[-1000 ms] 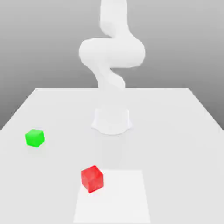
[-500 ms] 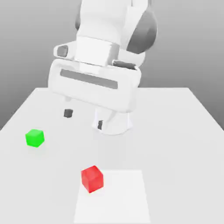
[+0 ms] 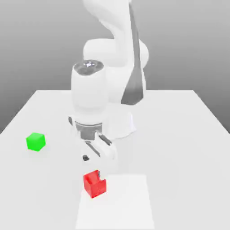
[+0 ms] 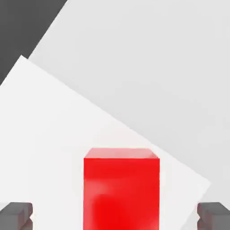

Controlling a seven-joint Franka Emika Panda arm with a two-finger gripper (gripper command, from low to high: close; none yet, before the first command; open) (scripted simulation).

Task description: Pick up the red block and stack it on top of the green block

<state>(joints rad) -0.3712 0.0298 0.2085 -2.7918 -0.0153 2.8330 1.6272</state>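
Note:
The red block (image 3: 94,184) sits on the table at the corner of a lighter square patch (image 3: 121,202), toward the exterior view's near side. My gripper (image 3: 92,166) hangs just above it, open, with one dark fingertip on each side of the block. In the hand view the red block (image 4: 121,188) lies between the two fingertips (image 4: 15,215), with a gap on either side, and nothing is held. The green block (image 3: 35,141) rests alone on the table toward the exterior view's left, well apart from the gripper.
The arm's white base (image 3: 117,126) stands behind the gripper at the middle of the white table (image 3: 179,134). The table's far edge runs behind the base, against a grey backdrop.
The arm has swung down and forward from high above the base to just over the red block. Both blocks stay where they were, and the fingers stay open.

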